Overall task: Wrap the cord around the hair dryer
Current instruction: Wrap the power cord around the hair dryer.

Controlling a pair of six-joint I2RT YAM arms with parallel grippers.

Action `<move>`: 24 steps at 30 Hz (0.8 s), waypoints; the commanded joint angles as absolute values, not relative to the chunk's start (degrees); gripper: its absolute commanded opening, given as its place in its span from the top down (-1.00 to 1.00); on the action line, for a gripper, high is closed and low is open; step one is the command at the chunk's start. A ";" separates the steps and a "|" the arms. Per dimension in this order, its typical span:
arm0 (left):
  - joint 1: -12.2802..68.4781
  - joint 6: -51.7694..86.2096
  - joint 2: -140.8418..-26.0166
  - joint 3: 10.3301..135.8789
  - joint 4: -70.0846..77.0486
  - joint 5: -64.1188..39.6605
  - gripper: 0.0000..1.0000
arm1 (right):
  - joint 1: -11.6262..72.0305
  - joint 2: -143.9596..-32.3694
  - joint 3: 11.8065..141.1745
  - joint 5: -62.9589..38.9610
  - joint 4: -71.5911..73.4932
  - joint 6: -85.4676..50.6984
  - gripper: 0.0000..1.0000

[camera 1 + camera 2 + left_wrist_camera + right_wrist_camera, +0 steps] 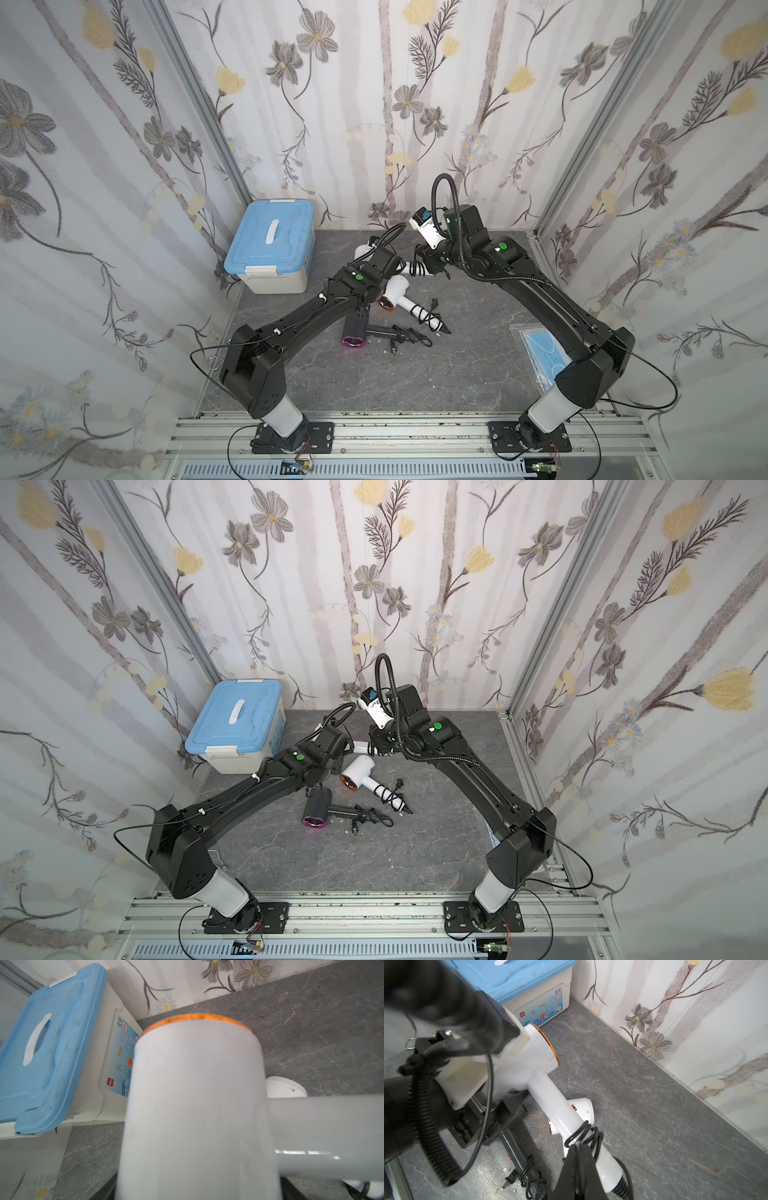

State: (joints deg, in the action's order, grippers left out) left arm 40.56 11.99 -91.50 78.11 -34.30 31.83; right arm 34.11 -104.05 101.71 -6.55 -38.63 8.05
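Right gripper (578, 1145) is pinching shut on the black rubbery cord (579, 1132), just where its loops are circling the glossy white handle (548, 1095) of the hair dryer (537, 1053). My left gripper (504, 1061) is clamping the smooth round barrel (195, 1105), apparently holding it off the grey marbled table (633, 1105). I am judging that the springy coils could be sliding down the slick handle if I am slackening, and the barrel could be twisting in my grip if I am pulling hard.

A lab booth: floral panels (374, 104) on aluminium framing (395, 436).
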 commanded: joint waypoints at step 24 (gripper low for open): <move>36.37 8.82 -70.04 65.09 -18.52 -12.19 1.00 | 18.31 -103.01 91.06 -48.16 -25.64 27.52 1.00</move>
